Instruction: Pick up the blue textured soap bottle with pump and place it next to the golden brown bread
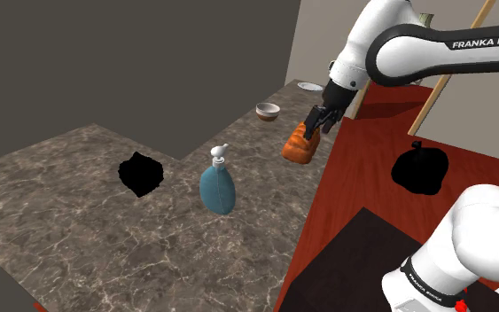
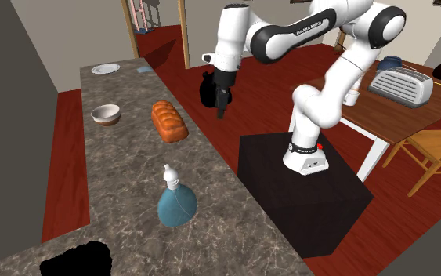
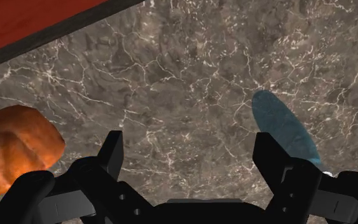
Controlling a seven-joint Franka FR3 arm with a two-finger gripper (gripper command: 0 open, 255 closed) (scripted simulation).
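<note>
The claw (image 3: 190, 145) is spread wide with nothing between its fingers. It hangs in the air near the golden-brown bread (image 1: 299, 144), higher than the loaf. The blue soap bottle (image 1: 218, 187) stands upright on the marbled surface (image 1: 79, 213), white pump on top, well apart from the bread. A small bowl (image 1: 268, 110) sits near the bread too.

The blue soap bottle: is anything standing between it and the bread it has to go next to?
Nothing visible does. Bare marbled countertop lies between the soap bottle and the bread; the bowl stands off to one side of the bread, clear of that path.
</note>
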